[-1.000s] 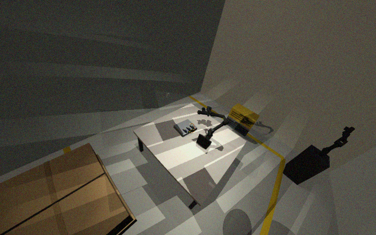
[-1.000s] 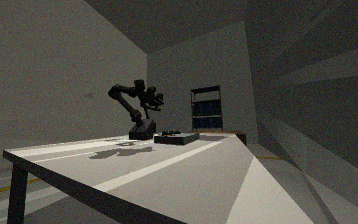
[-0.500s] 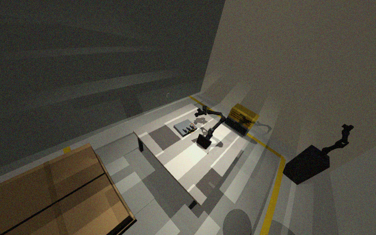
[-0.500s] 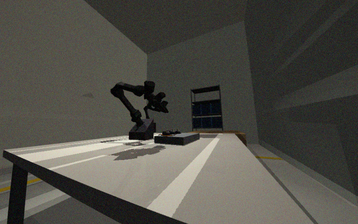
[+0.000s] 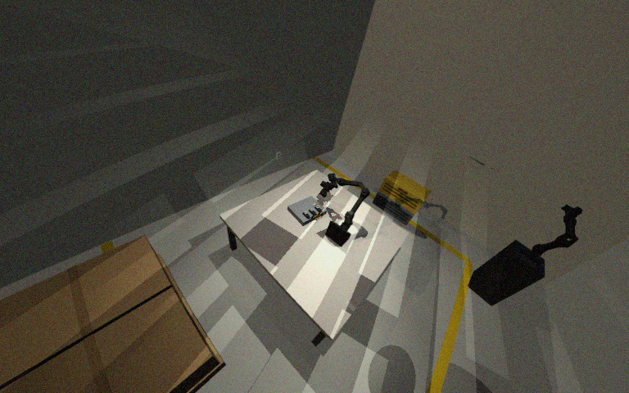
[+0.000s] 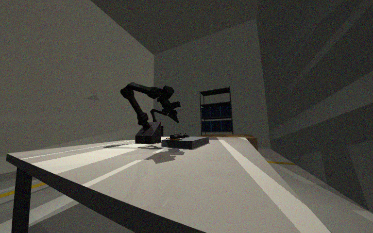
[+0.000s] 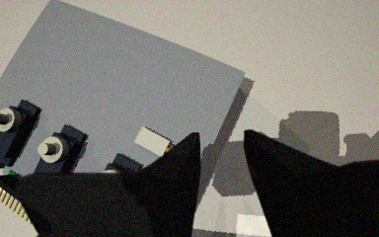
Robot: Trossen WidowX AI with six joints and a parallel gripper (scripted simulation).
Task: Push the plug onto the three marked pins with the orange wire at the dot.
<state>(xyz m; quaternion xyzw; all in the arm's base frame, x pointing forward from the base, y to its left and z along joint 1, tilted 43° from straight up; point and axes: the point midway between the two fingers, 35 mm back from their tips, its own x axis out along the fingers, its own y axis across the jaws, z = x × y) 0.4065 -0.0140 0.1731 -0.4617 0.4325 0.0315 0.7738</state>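
Observation:
The grey holder [image 5: 301,205] [image 6: 200,141] [image 7: 123,74] lies flat on the table. Several dark servos stand on it, one with a pale round hub [image 7: 50,148]. A small pale block [image 7: 153,141] lies near the left finger, with a bit of orange wire [image 7: 169,147] at its corner. An orange loop of lead [image 6: 173,139] shows at the holder's edge. My gripper [image 6: 178,121] [image 7: 221,139] is partly open and empty, above the holder's right edge in the wrist view. The plug, pins and coloured band cannot be made out; the left finger hides part of the servo area.
The table [image 5: 319,277] [image 6: 220,186] carries the arm's black base [image 5: 337,232] [image 6: 148,134]. A strip with fine yellow and black stripes [image 7: 11,203] shows at the wrist view's lower left. Hard shadows and bright bands cross the table. A second arm [image 5: 554,241] stands away from the table.

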